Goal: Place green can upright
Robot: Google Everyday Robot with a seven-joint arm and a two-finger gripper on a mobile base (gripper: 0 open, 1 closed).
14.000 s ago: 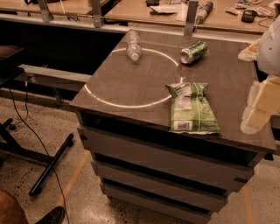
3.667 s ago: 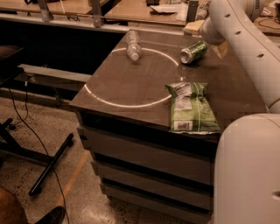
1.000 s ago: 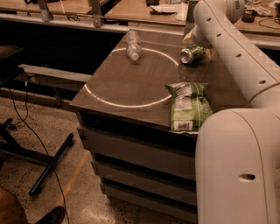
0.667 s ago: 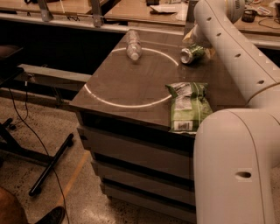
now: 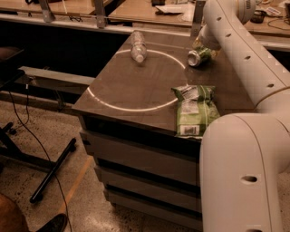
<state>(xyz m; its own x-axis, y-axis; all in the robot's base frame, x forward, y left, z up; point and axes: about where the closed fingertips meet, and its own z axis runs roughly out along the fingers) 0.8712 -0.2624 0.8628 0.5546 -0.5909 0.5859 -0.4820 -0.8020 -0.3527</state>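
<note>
The green can lies on its side at the far right of the dark table top, its silver top facing front-left, just outside the white circle. My gripper is at the can, right above and behind its rear end, at the end of the white arm that reaches in from the right. The arm's wrist hides the rear of the can. I cannot tell whether the gripper touches or holds it.
A clear plastic bottle lies at the far edge of the white circle. A flat green snack bag lies near the front right edge. Desks stand behind the table. A chair base is on the floor at left.
The arm swung in from the right and came down onto the can. Over the last second it has barely moved, and the can still lies in the same place.
</note>
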